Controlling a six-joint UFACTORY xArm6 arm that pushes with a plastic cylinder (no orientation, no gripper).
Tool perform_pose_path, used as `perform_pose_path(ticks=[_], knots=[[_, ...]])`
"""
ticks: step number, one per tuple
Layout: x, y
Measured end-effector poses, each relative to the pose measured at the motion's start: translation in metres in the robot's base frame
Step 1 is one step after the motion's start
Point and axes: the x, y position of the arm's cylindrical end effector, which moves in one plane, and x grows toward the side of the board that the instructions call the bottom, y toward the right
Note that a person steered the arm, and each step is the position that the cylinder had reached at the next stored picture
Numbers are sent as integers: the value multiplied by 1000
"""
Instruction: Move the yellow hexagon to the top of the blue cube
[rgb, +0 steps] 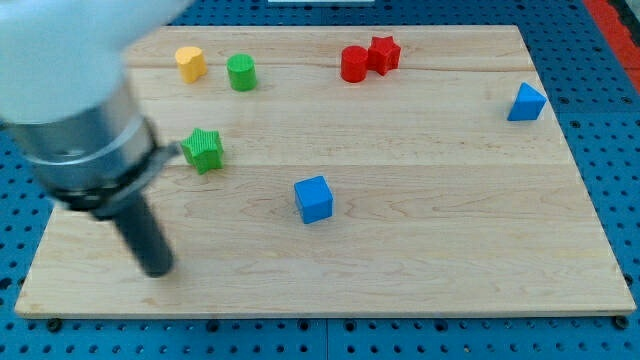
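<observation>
The yellow block (190, 63) sits near the board's top left; its shape looks rounded, heart-like rather than clearly hexagonal. The blue cube (313, 199) lies near the board's middle. My tip (158, 268) rests on the board at the lower left, well below the yellow block and far to the left of the blue cube, touching no block.
A green cylinder (241, 73) stands just right of the yellow block. A green star (203, 150) lies close to the arm's body. A red cylinder (354, 64) and red star (383, 54) touch at the top. A blue triangular block (525, 103) sits at the right.
</observation>
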Motion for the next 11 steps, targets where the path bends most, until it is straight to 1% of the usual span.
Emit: perform_pose_path(ticks=[1,2,3,4,5,6,7,8,10,11], knots=[[-21,-61],[-59,-56],[-58,-22],[-29,-38],[-28,-15],[-33,33],[-49,60],[-85,69],[-98,148],[-117,187]])
